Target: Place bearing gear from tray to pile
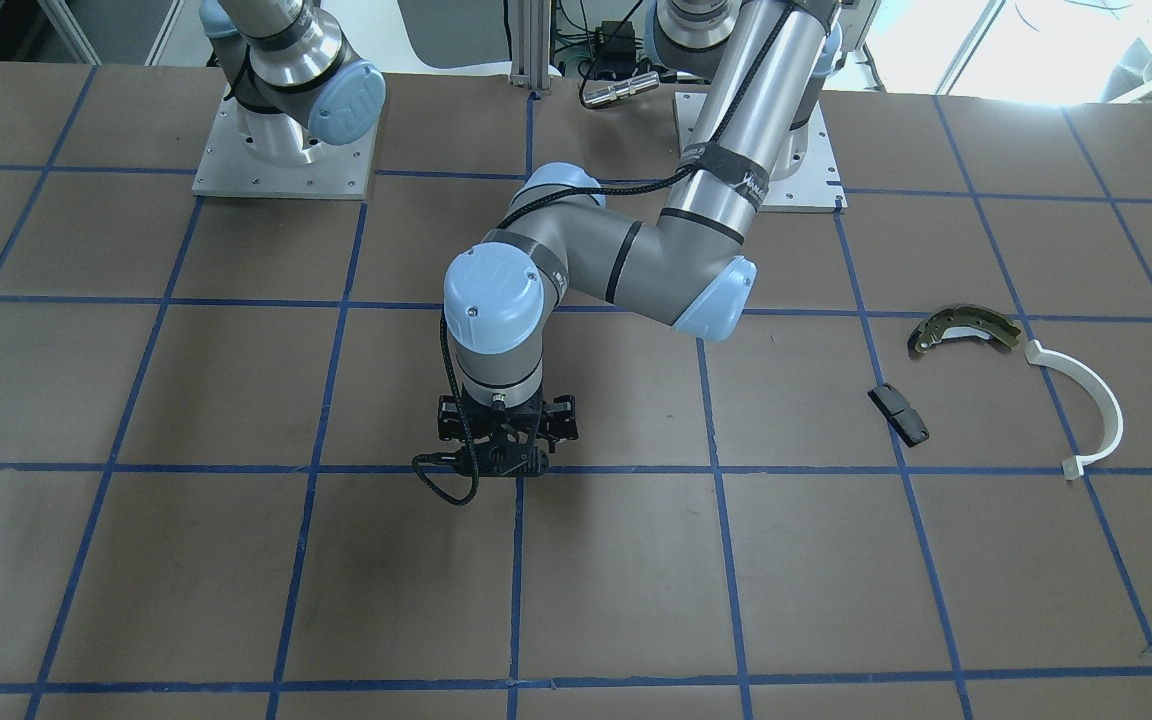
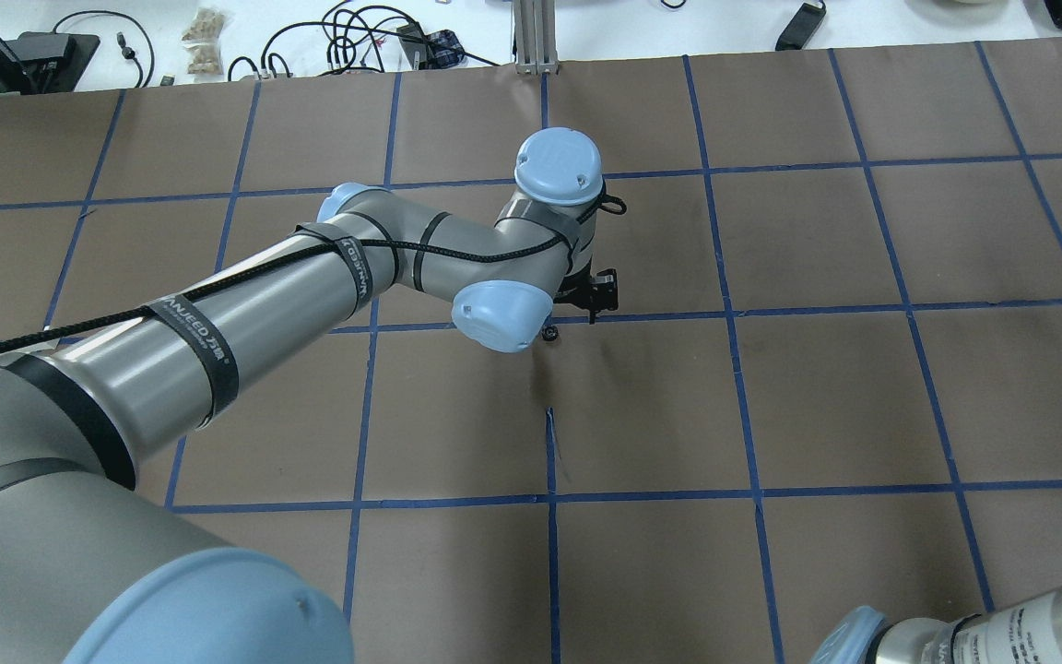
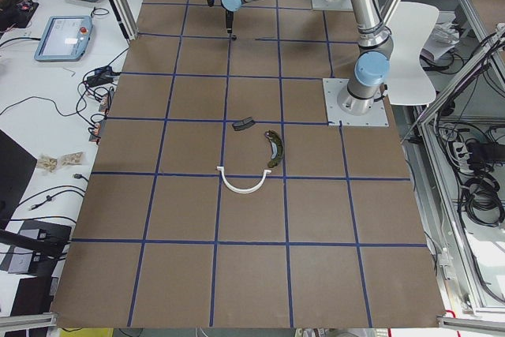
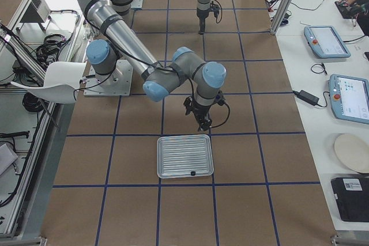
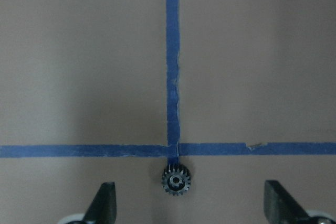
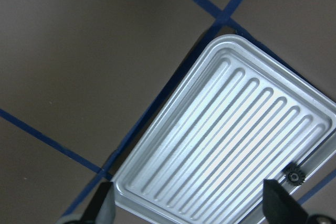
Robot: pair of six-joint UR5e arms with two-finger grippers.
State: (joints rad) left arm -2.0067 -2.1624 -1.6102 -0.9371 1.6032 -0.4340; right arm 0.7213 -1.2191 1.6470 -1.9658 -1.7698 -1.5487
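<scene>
Left pincer (image 1: 504,445) points straight down over a crossing of blue tape lines near the middle of the table (image 1: 236,560). In its wrist view you see both fingers (image 5: 105,203) set wide apart, nothing held. Between them, touching neither, the loose gear (image 5: 176,180) lies flat on the table just beside the crossing, at the tip of a short tape stub. You will find the pile well apart from it, toward the robot's left: brake shoe (image 1: 961,330), black pad (image 1: 898,413) and white arc (image 1: 1086,400), near one another, none touching. Right pincer (image 4: 202,124) hangs just beside one edge of the tray (image 4: 184,148), at the table's other end; its fingers (image 6: 278,203) are likewise wide and empty. You can note a tray gear (image 6: 295,174) lying flat on the ribbed floor, close to the rim on the side away from the right pincer, clear of both fingers. In the front-facing view only a sliver of the tray shows at the frame edge. How high either pincer stands above the table you cannot tell.
</scene>
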